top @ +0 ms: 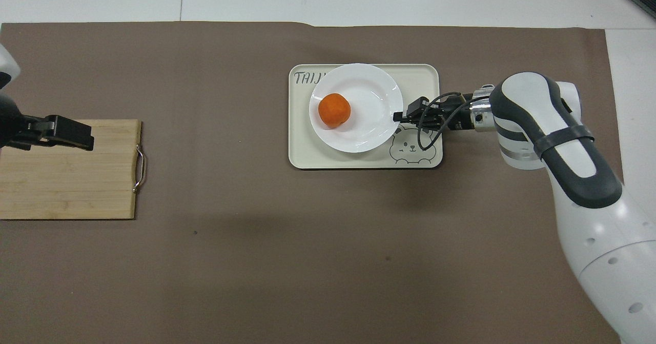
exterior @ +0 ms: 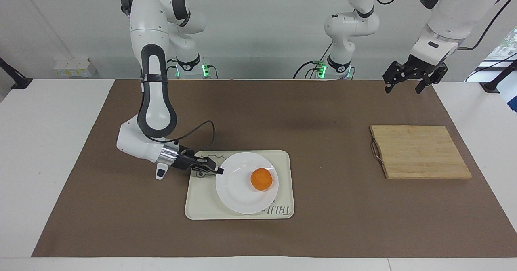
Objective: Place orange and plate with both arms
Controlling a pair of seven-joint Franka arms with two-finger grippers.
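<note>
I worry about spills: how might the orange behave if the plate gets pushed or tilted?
The orange is round and lies loose on the glossy plate, so it would likely roll. It already lies off-centre, near the rim. The right gripper grips only the plate's edge, so a tilt could probably send it off.

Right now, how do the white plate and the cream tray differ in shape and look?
The plate is round, while the tray is a rectangle with rounded corners. The plate is plain glossy white; the tray is cream, with a bear drawing and lettering. The plate carries the orange, and the tray carries the plate. Both are shallow and pale.
</note>
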